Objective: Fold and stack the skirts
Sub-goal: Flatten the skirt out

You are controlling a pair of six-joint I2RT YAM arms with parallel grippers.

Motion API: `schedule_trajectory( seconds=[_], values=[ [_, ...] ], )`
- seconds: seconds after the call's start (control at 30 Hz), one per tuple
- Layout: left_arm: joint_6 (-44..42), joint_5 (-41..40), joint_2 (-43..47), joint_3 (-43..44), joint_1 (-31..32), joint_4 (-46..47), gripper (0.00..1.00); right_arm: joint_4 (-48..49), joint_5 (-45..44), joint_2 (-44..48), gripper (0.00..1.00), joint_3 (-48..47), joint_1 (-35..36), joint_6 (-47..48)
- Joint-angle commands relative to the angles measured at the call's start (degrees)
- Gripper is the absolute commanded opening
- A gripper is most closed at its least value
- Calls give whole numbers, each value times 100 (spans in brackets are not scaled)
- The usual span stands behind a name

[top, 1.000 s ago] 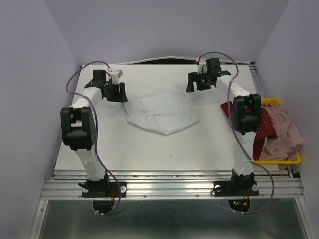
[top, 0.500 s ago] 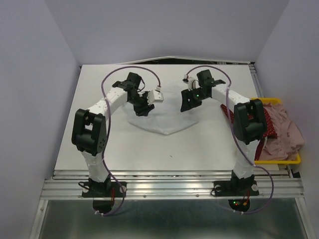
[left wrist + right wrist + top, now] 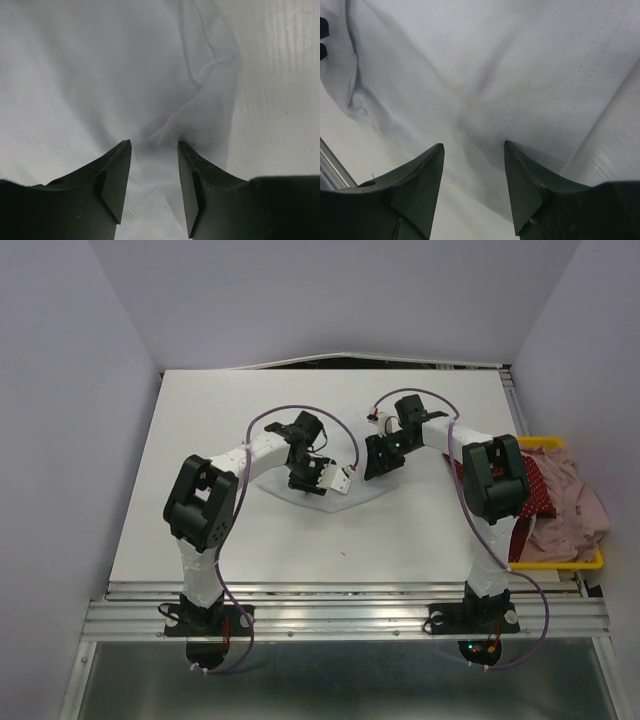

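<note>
The dark red polka-dot skirt and the dusty pink skirt lie bunched together in the yellow tray at the right. A white cloth lies flat on the table's middle. My left gripper points down onto its near left part, and my right gripper onto its right part. In the left wrist view the left gripper is open, tips on puckered white cloth. In the right wrist view the right gripper is open over the white cloth's edge.
The white table ends at a metal rail along its near side. Purple walls close in the left, back and right. The tray hangs off the table's right edge beside the right arm.
The left arm swung in to the cloth's near part, the right arm moved nearer along its right side, and both lowered onto it. Both pairs of jaws narrowed but stay apart.
</note>
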State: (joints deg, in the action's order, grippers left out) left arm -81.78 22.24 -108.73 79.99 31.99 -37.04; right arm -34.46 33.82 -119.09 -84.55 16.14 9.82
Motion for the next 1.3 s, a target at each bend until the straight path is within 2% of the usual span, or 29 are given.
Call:
schedule_trajectory(
  seconds=[0.0, 0.07, 0.13, 0.17, 0.33, 0.47, 0.57, 0.67, 0.73, 0.77, 0.83, 1.0, 1.07, 1.13, 1.2, 1.23, 1.27],
  values=[
    [-506, -299, -78, -194, 132, -67, 53, -61, -350, -176, 57, 264, 29, 169],
    [-567, -396, -105, -246, 211, -146, 51, -52, -455, -185, 57, 246, 29, 160],
    [-602, -457, -70, -378, 246, -163, 43, -52, -525, -202, 57, 229, 29, 151],
    [-611, -527, -52, -413, 273, -198, 30, -52, -578, -220, 57, 220, 29, 151],
    [-568, -528, 378, -633, 299, -479, 0, -44, -763, -273, 56, 176, 29, 134],
    [-339, -431, 1140, -1010, 430, -612, 0, -17, -912, -290, 56, 158, 29, 81],
    [134, -352, 1590, -1518, 615, -542, 0, 18, -1035, -273, 55, 158, 29, 20],
    [836, -308, 2213, -2116, 1071, -349, 1, 36, -1088, -264, 54, 132, 29, -51],
    [1154, -151, 2478, -2425, 1439, -208, 15, 44, -1053, -203, 54, 141, 29, -68],
    [1408, -80, 2740, -2696, 1564, -181, 27, 36, -1018, -176, 54, 141, 29, -77],
    [1594, 69, 2996, -2900, 1897, -164, 35, -8, -861, -37, 55, 158, 29, -51],
    [1998, 97, 3507, -3077, 1996, -216, 38, -210, -386, 359, 58, 167, 29, 203],
    [2235, -53, 3551, -2989, 1908, -94, 38, -316, -438, 482, 58, 132, 29, 318],
    [2944, -141, 3508, -2735, 1453, 352, 37, -369, -508, 623, 57, 115, 29, 467],
    [3202, 271, 3211, -2236, 847, 381, 36, -439, -561, 720, 56, 132, 29, 590],
    [3577, 455, 3061, -2059, 235, 407, 34, -517, -518, 842, 55, 167, 29, 652],
    [3729, 552, 2755, -1692, -76, 382, 33, -527, -421, 922, 55, 211, 99, 670]
  ],
)
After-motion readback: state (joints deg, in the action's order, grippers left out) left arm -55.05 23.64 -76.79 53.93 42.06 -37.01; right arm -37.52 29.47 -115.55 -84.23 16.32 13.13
